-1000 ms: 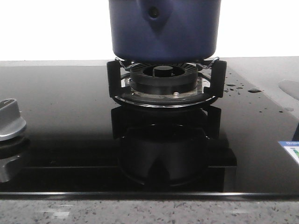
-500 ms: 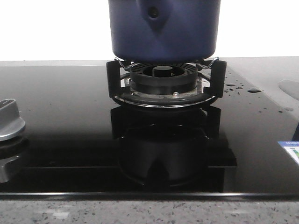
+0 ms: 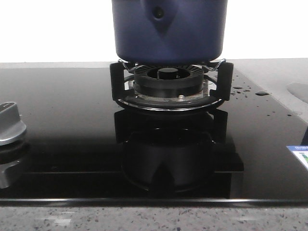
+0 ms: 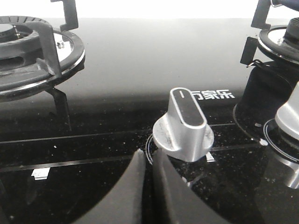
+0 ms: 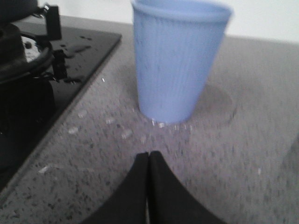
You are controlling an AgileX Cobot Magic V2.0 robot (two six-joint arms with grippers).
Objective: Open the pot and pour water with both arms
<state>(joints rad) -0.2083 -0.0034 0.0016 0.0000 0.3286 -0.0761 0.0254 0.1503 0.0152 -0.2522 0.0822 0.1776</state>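
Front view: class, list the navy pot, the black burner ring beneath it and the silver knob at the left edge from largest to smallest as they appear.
1. Pot, though cut off by the frame top.
2. Burner ring.
3. Knob, partly cut off and nearer the camera, so its true size is unsure.

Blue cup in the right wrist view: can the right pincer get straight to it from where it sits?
Probably yes. The blue cup stands upright on the counter directly ahead of the right pincer, with nothing between them. The pincer is shut, though, so it must open first.
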